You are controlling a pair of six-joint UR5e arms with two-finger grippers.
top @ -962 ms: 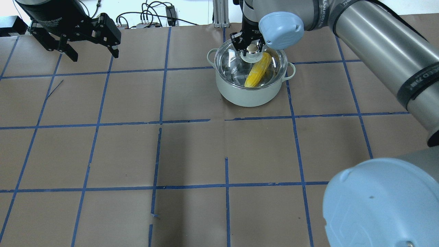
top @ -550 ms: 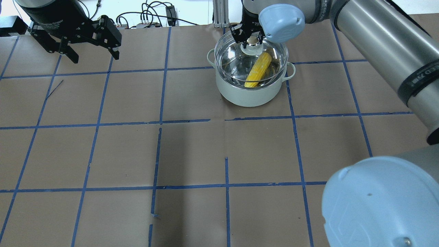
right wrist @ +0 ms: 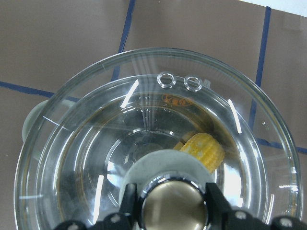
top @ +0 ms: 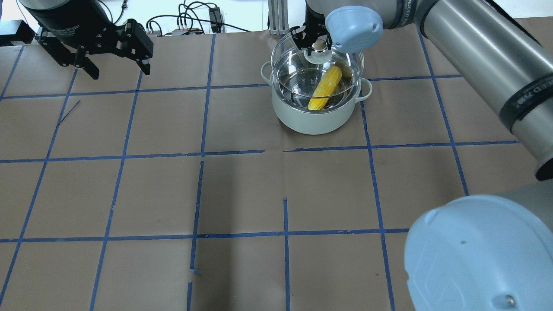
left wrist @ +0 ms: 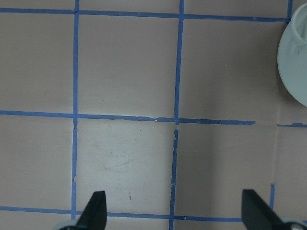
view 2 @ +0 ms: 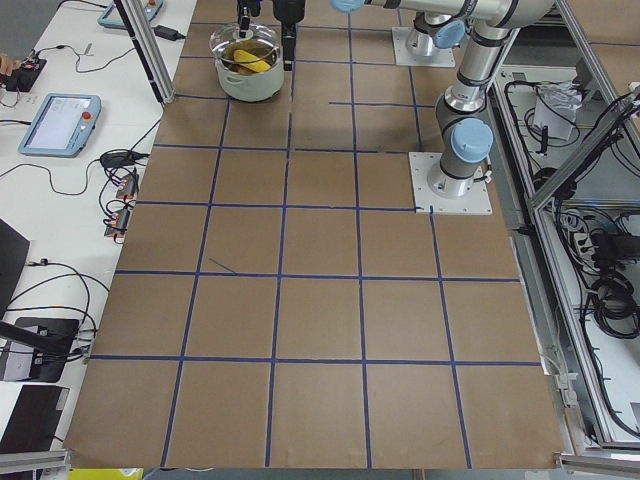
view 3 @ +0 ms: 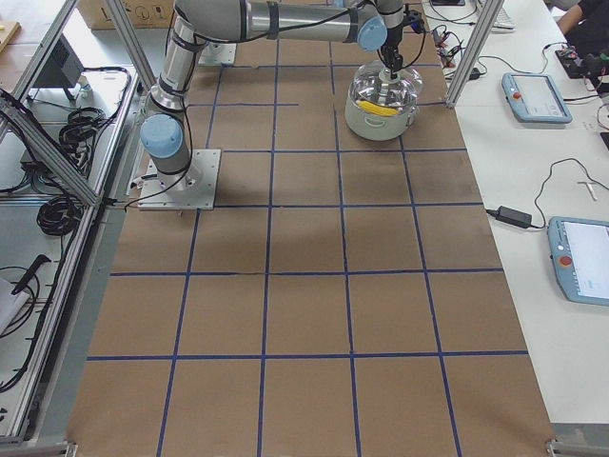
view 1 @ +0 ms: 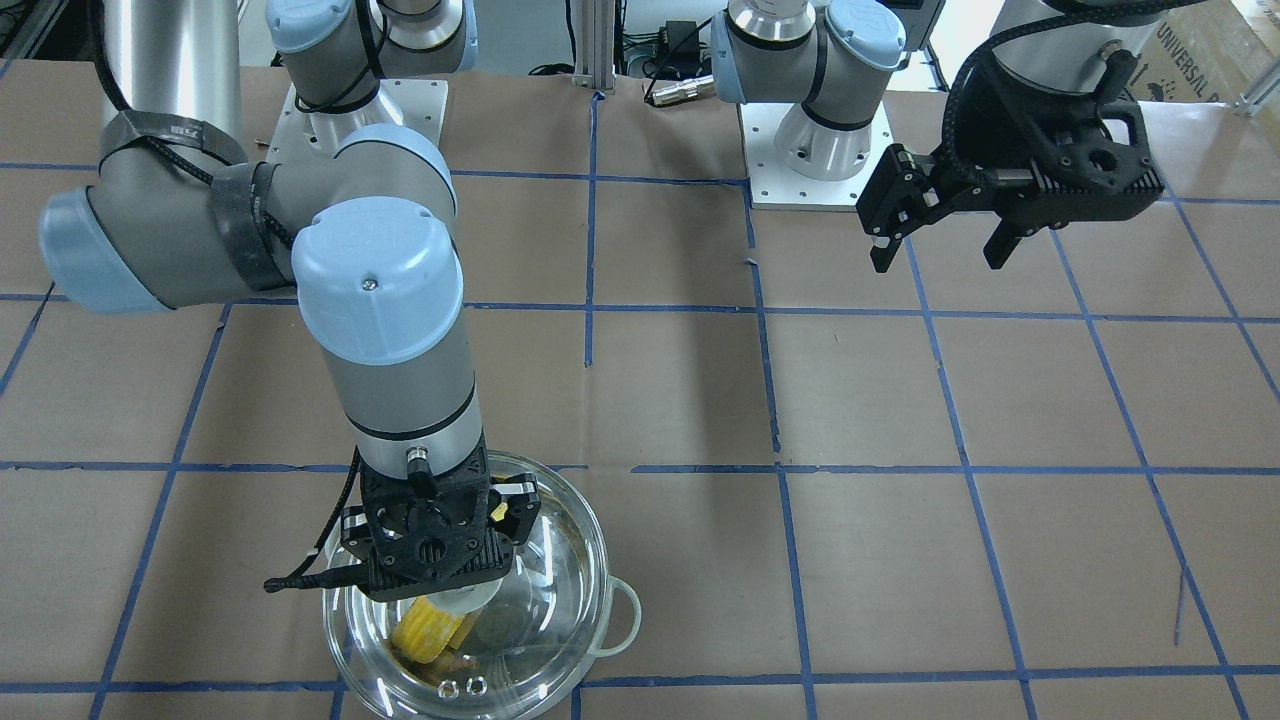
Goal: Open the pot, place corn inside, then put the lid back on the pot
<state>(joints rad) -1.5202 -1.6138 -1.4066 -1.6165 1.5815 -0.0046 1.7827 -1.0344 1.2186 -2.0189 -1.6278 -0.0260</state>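
The pot (top: 311,121) is pale outside and shiny inside, and stands at the table's far middle. The yellow corn (top: 324,87) lies slanted inside it. My right gripper (top: 319,43) is shut on the metal knob (right wrist: 172,203) of the clear glass lid (top: 345,65) and holds the lid a little above the pot's rim, shifted slightly toward the far edge. The right wrist view looks through the lid (right wrist: 240,124) at the corn (right wrist: 204,148). My left gripper (top: 119,71) is open and empty, up in the air at the far left.
The table is brown paper with a blue tape grid (top: 285,149). Cables and a metal post (top: 276,17) lie just beyond the far edge behind the pot. The pot's edge (left wrist: 292,62) shows at the right of the left wrist view.
The right gripper has risen with the lid, which sat on the pot's rim a second ago and now hangs above it. The corn, the pot and the left arm have not moved.
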